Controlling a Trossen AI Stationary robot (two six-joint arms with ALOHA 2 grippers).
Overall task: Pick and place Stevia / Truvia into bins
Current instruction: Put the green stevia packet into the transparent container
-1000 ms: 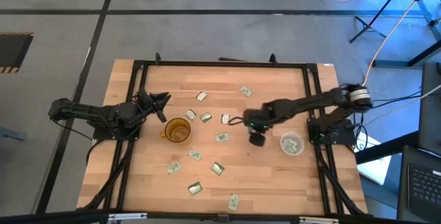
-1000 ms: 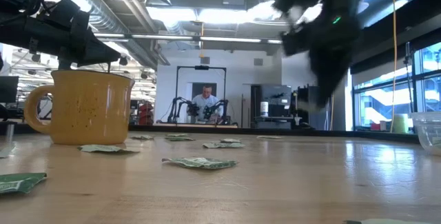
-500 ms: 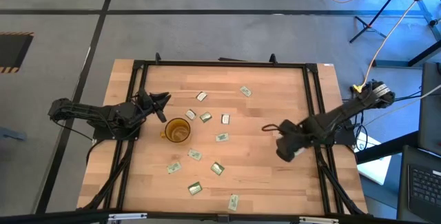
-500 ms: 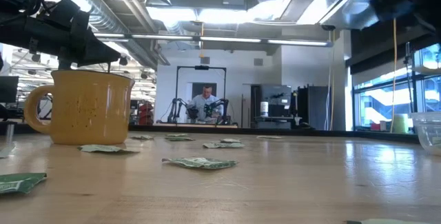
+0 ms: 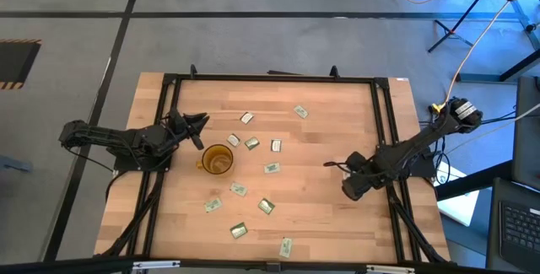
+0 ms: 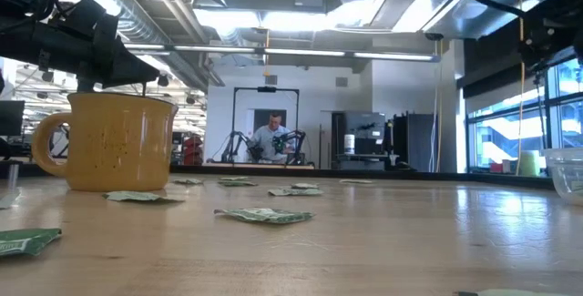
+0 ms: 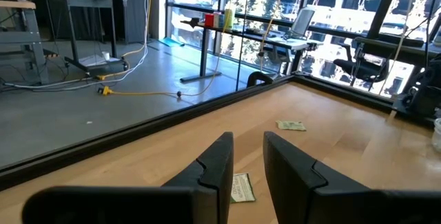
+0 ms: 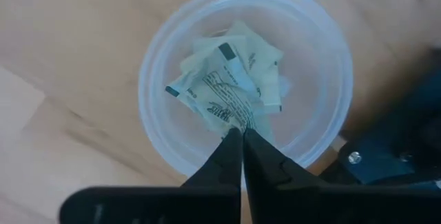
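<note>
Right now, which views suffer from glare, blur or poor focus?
Low view: ceiling lights flare bright, and the sachet nearest the camera is soft. Left wrist view: the windows are blown out. Right wrist view: the clear cup and the printed sachet held in the right gripper are sharp; the table around is blurred.

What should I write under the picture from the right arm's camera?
Right gripper holds a sachet pinched over the clear cup, which already contains sachets.

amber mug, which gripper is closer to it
Left. The left gripper sits just beside the amber mug; the right gripper is across the table, over the clear cup.
</note>
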